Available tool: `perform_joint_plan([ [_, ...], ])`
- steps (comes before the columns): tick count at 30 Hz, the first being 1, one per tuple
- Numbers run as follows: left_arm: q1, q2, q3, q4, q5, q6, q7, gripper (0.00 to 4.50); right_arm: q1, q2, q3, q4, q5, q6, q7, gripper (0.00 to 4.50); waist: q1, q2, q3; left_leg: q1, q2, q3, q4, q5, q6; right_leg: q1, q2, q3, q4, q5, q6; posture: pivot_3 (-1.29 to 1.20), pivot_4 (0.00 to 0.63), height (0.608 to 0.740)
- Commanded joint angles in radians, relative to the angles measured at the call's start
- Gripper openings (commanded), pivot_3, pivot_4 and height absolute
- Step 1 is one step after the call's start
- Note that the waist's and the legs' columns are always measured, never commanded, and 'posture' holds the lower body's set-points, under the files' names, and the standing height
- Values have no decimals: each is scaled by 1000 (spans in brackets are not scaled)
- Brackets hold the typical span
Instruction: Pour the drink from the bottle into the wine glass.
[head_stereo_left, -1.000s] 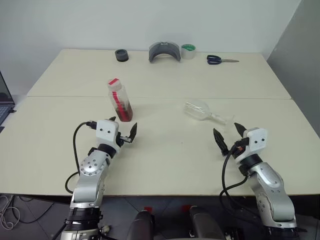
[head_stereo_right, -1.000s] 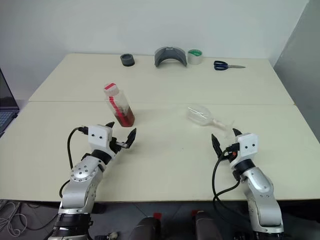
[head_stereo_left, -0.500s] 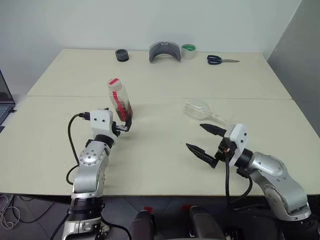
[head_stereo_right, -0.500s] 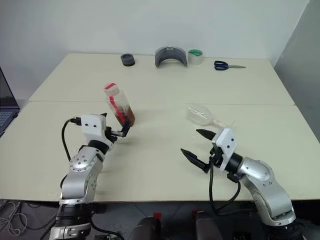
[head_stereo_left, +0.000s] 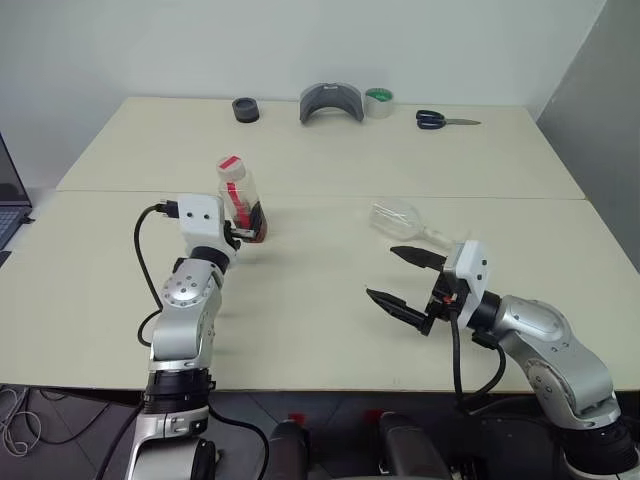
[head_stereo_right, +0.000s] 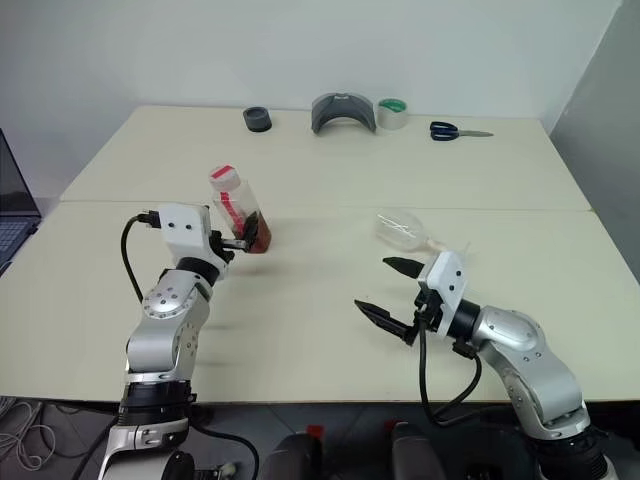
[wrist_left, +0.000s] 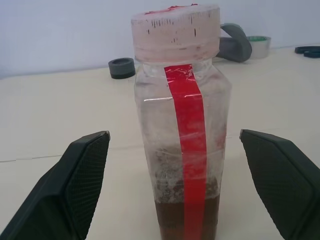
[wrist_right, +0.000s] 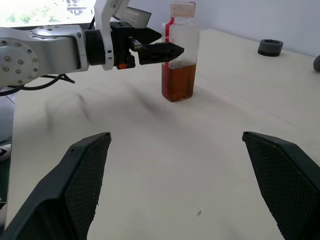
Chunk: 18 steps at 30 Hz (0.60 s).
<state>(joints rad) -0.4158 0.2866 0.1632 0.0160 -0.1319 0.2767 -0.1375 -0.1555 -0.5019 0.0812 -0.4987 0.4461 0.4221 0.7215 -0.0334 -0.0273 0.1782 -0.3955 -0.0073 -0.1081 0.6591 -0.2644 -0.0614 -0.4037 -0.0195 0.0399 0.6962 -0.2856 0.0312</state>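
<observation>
Head view, table (head_stereo_left: 330, 300): pale, two tops joined by a seam across the middle of the frame
Head view, bottle (head_stereo_left: 240, 197): upright, left of centre, just short of the seam; whitish cap on, drink (head_stereo_left: 252, 218) low in it
Head view, left gripper (head_stereo_left: 248, 231): at the bottle's base, fingers wide apart to either side of it; contact cannot be told
Head view, glass (head_stereo_left: 400, 221): lying on its side right of centre, bowl toward the left, stem and foot toward the right
Head view, right gripper (head_stereo_left: 405, 281): lower right of centre, fingers spread wide, pointing toward the frame's left; just below the glass, apart from it, holding nothing
Head view, far edge: dark ring (head_stereo_left: 245, 110), grey curved piece (head_stereo_left: 330, 103), tape roll (head_stereo_left: 378, 102) and scissors (head_stereo_left: 440, 120) in a row along the top of the table
Head view, laptop (head_stereo_left: 8, 205): at the left edge, partly cut off
Left wrist view, bottle (wrist_left: 182, 135): centre of the frame, upright, red strip down its front, drink (wrist_left: 170, 220) only at the bottom
Left wrist view, fingers (wrist_left: 75, 185): lower left and lower right, one to each side of the bottle with a clear gap on both sides
Left wrist view, background: ring (wrist_left: 122, 67) upper left of the bottle, grey piece (wrist_left: 234, 42) and tape (wrist_left: 259, 45) upper right
Right wrist view, fingers (wrist_right: 80, 180): lower left and lower right, wide apart, bare table between them
Right wrist view, bottle (wrist_right: 180, 52): top centre, standing, drink (wrist_right: 179, 82) in its lower half
Right wrist view, left gripper (wrist_right: 157, 45): upper left, its fingers reaching to the bottle's upper part
</observation>
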Motion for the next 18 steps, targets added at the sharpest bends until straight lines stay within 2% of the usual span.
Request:
perform_joint_plan([
  [1, -68, 4, 4, 47, 24, -15, 29, 4482, -29, -6, -5, -18, 15, 3, 10, 4500, 0, 0, 0, 0, 0, 0, 0, 0, 0, 0, 0, 0, 0, 0, 0, 0, 150, 740],
  [10, -166, -9, -17, 147, 47, -32, 40, 4482, -49, -6, 1, -28, 18, 24, 3, 4500, 0, 0, 0, 0, 0, 0, 0, 0, 0, 0, 0, 0, 0, 0, 0, 0, 150, 740],
  [18, -198, -15, -30, 133, 63, 15, 60, 4482, -65, -5, 0, -36, 23, 49, -1, 4500, 0, 0, 0, 0, 0, 0, 0, 0, 0, 0, 0, 0, 0, 0, 0, 0, 150, 740],
])
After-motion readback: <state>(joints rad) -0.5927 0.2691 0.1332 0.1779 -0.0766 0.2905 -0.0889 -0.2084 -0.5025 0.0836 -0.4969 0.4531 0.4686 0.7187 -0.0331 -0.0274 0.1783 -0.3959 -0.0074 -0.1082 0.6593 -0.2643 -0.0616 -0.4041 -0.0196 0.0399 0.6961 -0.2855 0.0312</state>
